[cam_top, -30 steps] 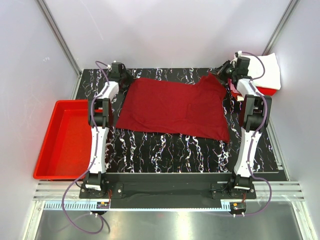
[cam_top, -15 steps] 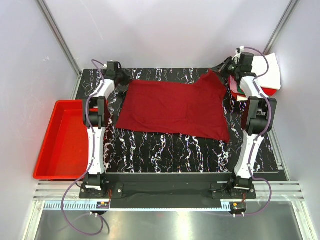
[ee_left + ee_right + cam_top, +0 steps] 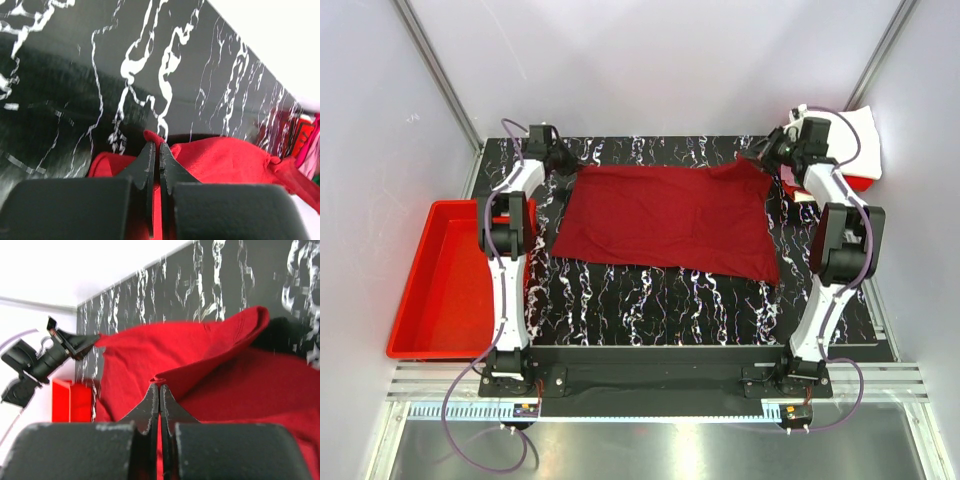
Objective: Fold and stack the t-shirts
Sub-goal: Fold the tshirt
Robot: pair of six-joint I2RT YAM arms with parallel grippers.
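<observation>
**Shirt Clamped at Both Far Corners**

The dark red t-shirt (image 3: 665, 218) is laid out flat on the black marbled table (image 3: 650, 305), in the far half, between the two arms. Most of the cloth is resting on the surface. Its near right corner is spread further toward the arm bases than its near left corner.

The left gripper (image 3: 155, 150) is positioned at the far left corner of the shirt. Its fingers are pressed together, and a thin strip of red cloth is pinched between them. The cloth is bunched just beyond the fingertips.

The right gripper (image 3: 159, 389) is positioned at the far right corner of the shirt. Its fingers are likewise clamped on the cloth. A fold of fabric is raised off the table at this corner, and a shadow is cast beneath it.

A folded white t-shirt (image 3: 860, 135) is seen at the far right corner, behind the right arm, lying on top of other coloured cloth. A red plastic tray (image 3: 415, 300) is placed beside the left edge of the table.
</observation>
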